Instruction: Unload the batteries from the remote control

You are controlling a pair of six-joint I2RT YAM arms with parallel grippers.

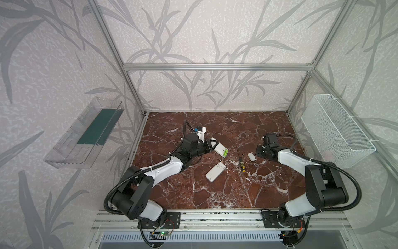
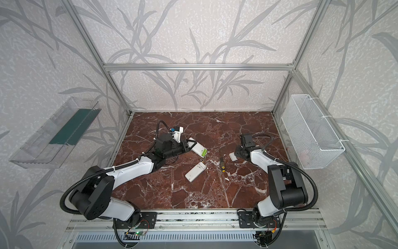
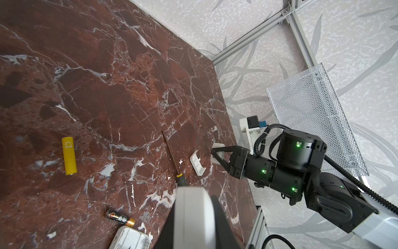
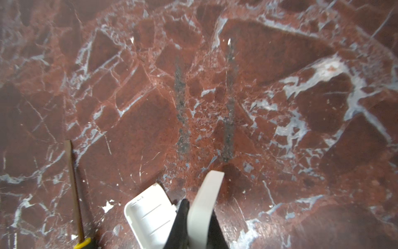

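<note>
Your bench [image 1: 215,194] shows the job about half done, by my reckoning: two covers are off, two cells are out, and one remote is loaded.

- **Held remote:** The left claw [image 1: 213,146] is clenched on the held remote [image 1: 219,148], raised at a tilt. Its long axis runs from the claw toward the right arm and nearer you, open end leading.
- **Second remote:** This second remote [image 1: 215,171] lies flat just nearer, its long axis crossing the held one's. I judge it emptied, though its bay is too small to read.
- **Screwdriver:** The screwdriver [image 1: 241,161] lies between the arms.
- **Covers:** The right claw [image 3: 217,152] is clenched on a battery cover [image 4: 205,204]. A loose cover [image 4: 150,213] lies just beside it.
- **Cells to remove:** The green cells [image 1: 225,152] sit in the held remote's open end and are yours to remove.
- **Cells already out:** The yellow cell [image 3: 69,155] lies flat, roughly along the screwdriver's line. The black-and-gold cell [image 3: 119,216] lies crosswise to it, gold end toward the second remote.
</note>
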